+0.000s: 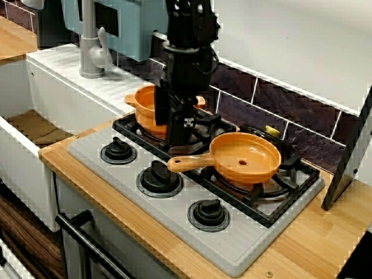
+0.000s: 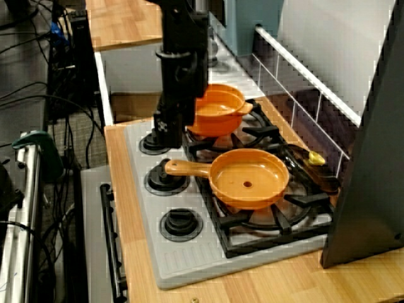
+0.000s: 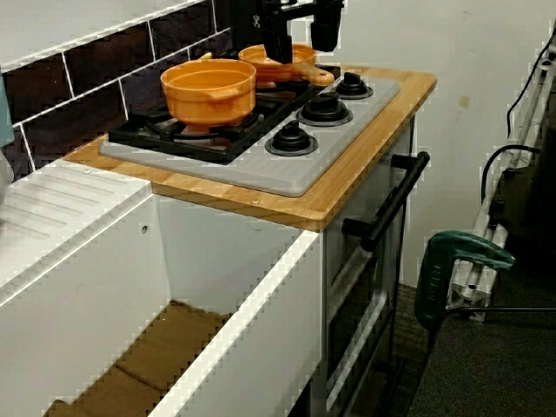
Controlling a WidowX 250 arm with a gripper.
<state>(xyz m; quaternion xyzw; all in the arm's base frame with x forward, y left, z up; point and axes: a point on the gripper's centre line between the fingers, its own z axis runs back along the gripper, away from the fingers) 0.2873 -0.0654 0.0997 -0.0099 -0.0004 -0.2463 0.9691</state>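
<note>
My black gripper (image 1: 180,135) hangs low over the toy stove, just in front of the orange pot (image 1: 146,107) on the back left burner. It is nearest the handle (image 1: 187,163) of the orange frying pan (image 1: 247,156), a little above it. In the view from the sink side the gripper (image 3: 301,39) shows two fingers (image 3: 277,42) spread apart above the pan handle (image 3: 306,75), with nothing between them. The view from the right end puts the gripper (image 2: 165,134) between the pot (image 2: 218,110) and the left knob.
Three black knobs (image 1: 158,177) line the grey stove front. A small yellow item (image 1: 272,131) lies behind the pan. A grey faucet (image 1: 92,52) and white sink (image 1: 35,125) are to the left. A dark panel (image 1: 349,163) leans at the right. A green clamp (image 3: 456,269) stands beside the oven.
</note>
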